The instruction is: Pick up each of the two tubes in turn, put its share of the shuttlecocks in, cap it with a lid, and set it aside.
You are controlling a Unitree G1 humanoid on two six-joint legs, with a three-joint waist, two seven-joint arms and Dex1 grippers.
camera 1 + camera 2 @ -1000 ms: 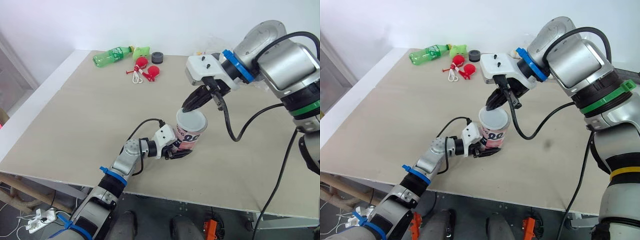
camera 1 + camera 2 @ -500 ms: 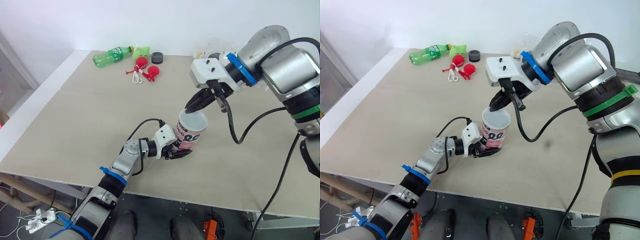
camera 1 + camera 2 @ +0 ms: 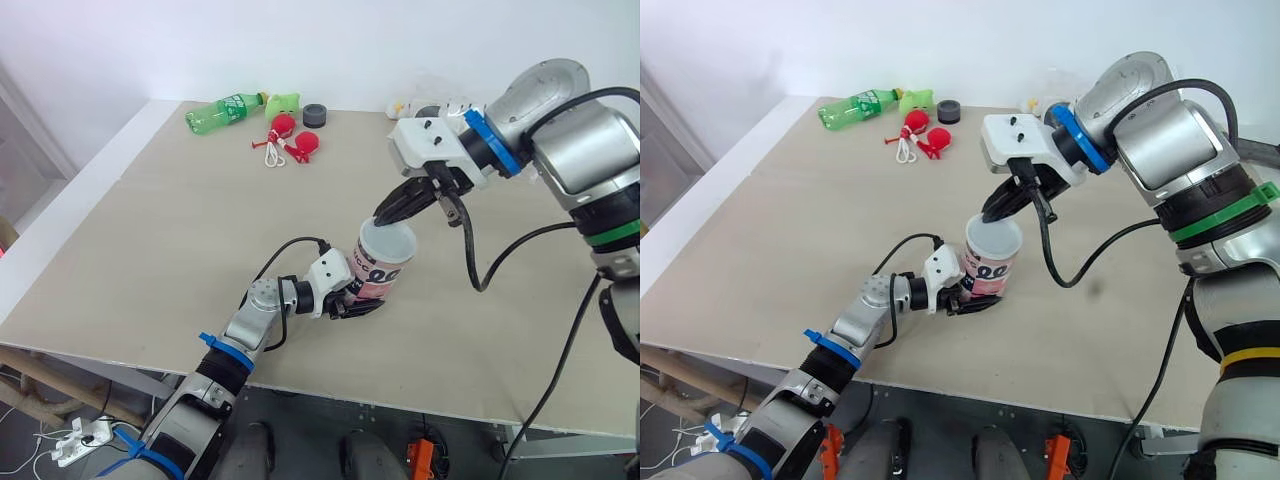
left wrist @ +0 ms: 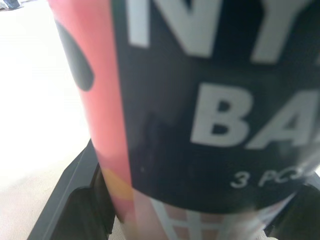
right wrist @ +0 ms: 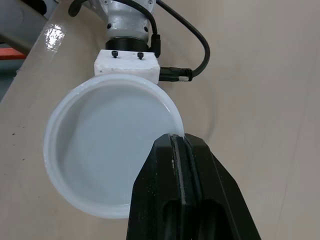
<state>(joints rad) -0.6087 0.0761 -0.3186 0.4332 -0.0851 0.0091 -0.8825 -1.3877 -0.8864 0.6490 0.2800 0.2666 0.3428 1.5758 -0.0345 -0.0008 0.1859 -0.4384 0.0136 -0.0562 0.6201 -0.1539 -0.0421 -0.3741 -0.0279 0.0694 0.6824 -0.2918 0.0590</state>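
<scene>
A pink, black and white tube (image 3: 375, 274) stands upright near the table's front middle, and my left gripper (image 3: 352, 301) is shut on its lower part. Up close in the left wrist view, the tube's label (image 4: 200, 100) sits between the fingers. A white translucent lid (image 3: 388, 241) rests on the tube's mouth. My right gripper (image 3: 386, 212) comes down from the back right and is shut on the lid's rim; the right wrist view shows the lid (image 5: 107, 145) pinched at its edge by the black fingers (image 5: 155, 200).
At the table's far side lie a green bottle (image 3: 222, 111), a green toy (image 3: 284, 101), a dark round lid (image 3: 315, 115) and red items with a white cord (image 3: 288, 141). Small white and yellow things (image 3: 408, 105) sit behind the right arm.
My right arm has drawn a little to the right, keeping the lid on the tube's mouth. The left gripper and tube have stayed put.
</scene>
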